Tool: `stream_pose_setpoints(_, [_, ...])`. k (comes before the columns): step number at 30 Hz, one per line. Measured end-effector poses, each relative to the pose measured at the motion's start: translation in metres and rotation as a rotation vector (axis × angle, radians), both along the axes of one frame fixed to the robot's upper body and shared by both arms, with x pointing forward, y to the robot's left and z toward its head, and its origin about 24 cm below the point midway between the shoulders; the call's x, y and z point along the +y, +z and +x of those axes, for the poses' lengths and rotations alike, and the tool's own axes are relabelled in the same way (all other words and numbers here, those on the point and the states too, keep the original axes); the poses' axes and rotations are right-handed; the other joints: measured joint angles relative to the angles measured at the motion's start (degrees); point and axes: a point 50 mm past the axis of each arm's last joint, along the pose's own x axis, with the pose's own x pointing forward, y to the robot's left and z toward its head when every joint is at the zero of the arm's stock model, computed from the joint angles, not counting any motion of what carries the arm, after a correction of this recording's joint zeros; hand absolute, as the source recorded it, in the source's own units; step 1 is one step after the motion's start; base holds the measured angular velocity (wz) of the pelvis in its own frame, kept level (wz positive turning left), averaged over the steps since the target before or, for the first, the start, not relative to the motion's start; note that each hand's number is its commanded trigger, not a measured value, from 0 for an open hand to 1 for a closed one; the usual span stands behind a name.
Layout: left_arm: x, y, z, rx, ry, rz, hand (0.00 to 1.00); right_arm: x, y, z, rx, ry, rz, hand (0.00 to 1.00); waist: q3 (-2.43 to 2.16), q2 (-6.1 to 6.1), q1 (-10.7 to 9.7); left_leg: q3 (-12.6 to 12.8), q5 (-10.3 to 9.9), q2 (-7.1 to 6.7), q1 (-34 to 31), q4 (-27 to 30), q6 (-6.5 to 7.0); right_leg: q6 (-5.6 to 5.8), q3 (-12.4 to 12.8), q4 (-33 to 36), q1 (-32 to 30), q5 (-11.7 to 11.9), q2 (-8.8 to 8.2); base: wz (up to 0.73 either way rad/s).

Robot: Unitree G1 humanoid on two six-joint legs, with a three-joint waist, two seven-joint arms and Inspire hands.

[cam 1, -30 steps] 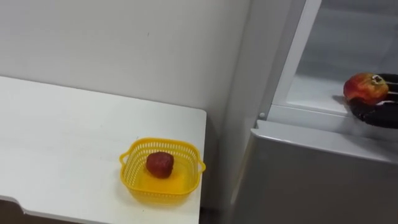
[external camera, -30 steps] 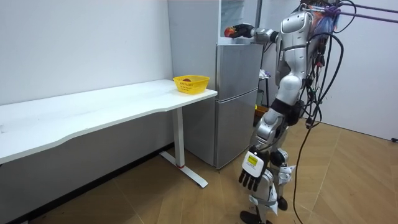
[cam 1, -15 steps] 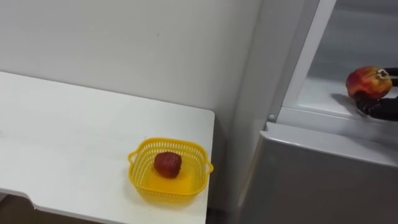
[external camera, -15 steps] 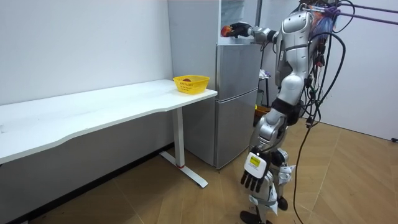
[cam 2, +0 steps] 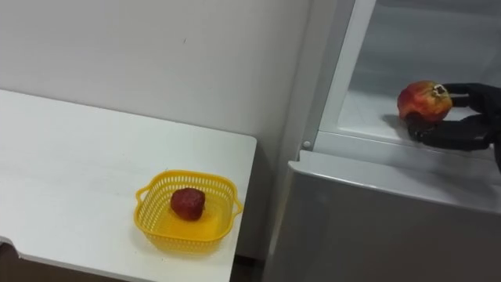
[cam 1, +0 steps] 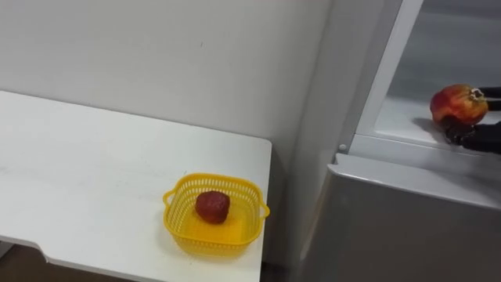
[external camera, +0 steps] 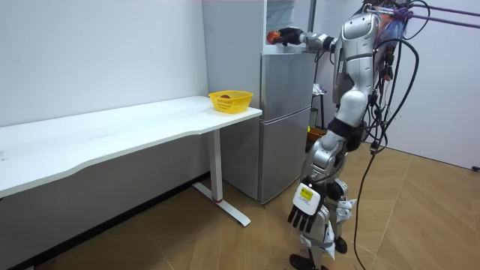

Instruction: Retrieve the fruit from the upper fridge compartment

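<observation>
The grasp is made, but the carry-out is not. The robot stands at the fridge [external camera: 285,120], beside the end of the white table [cam 1: 94,172], with its right arm stretched level into the open upper compartment [cam 2: 368,110]. The right hand [cam 2: 460,129] has its dark fingers curled under and around a red-and-yellow pomegranate [cam 2: 423,100], cradling it from below and behind. The fruit sits low in the compartment, close to the front lip and just above the closed lower door [cam 1: 399,227]. I cannot tell whether it has cleared the shelf floor or rests lightly on it.

The left hand [external camera: 302,215] hangs by the robot's leg, fingers loose and holding nothing.

On the table, near the corner closest to the fridge, stands a yellow plastic basket [cam 1: 213,241]. A dark red fruit [cam 1: 212,206] lies in it already, so this looks like the drop-off place and one piece seems to be delivered.

By my reading the task is about halfway through this piece. Reaching and closing on it are done. What is left is to draw the pomegranate out past the lip, swing the arm over to the table, lower it into the basket beside the other fruit, and let go. Whether more items wait deeper in the compartment is hidden.
</observation>
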Motion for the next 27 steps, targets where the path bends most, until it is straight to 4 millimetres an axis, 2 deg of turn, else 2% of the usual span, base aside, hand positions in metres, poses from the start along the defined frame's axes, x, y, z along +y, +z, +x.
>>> stream_pose_setpoints(5, [0.001, 0.001, 0.006, -0.032, -0.002, 0.023, 0.00, 0.001, 0.002, 0.000, -0.026, -0.008, 0.028, 1.00, -0.07, -0.04, 0.1, 0.1, 0.0, 0.00, 0.1, -0.1, 0.00, 0.00, 0.1, 0.1, -0.1, 0.0, -0.03, 0.00])
stream_pose_setpoints(11, [0.001, 0.001, 0.010, -0.048, -0.002, 0.048, 0.00, 0.012, 0.019, 0.000, -0.131, -0.036, -0.002, 1.00, -0.21, 0.47, 0.1, 0.3, 0.0, -0.01, 0.2, 0.3, 0.01, -0.01, 0.1, 0.0, 0.1, 0.0, -0.03, 0.00])
stream_pose_setpoints(15, [-0.002, 0.000, 0.011, -0.059, 0.015, 0.043, 0.00, 0.034, 0.026, -0.010, -0.248, -0.016, -0.014, 1.00, -0.49, 2.02, 0.2, 0.3, 0.0, -0.02, 0.3, 0.1, 0.02, 0.00, 0.1, 0.0, 0.1, 0.0, -0.05, 0.00])
stream_pose_setpoints(18, [-0.003, 0.000, 0.013, -0.072, 0.026, 0.051, 0.00, 0.051, 0.026, -0.020, -0.303, 0.026, -0.021, 1.00, -0.47, 3.30, 0.2, 0.4, 0.2, -0.04, 0.5, -0.5, 0.03, 0.00, 0.0, 0.0, 0.3, 0.0, -0.12, 0.00])
stream_pose_setpoints(21, [-0.004, -0.002, 0.009, -0.077, 0.054, 0.056, 0.00, 0.070, 0.025, -0.026, -0.356, 0.068, 0.003, 1.00, -0.22, 3.95, -0.5, 0.6, 0.2, -0.04, 0.9, -0.8, 0.01, 0.01, 0.3, 0.0, 0.5, 0.0, -0.09, -0.04])
stream_pose_setpoints(27, [-0.007, -0.003, 0.007, -0.080, 0.044, 0.058, 0.00, 0.081, 0.022, -0.038, -0.418, 0.053, 0.028, 1.00, 0.07, 3.21, -1.2, 1.3, 0.2, -0.10, 1.4, -0.9, 0.07, 0.03, 1.1, -0.1, 0.4, 0.0, -0.12, -0.06])
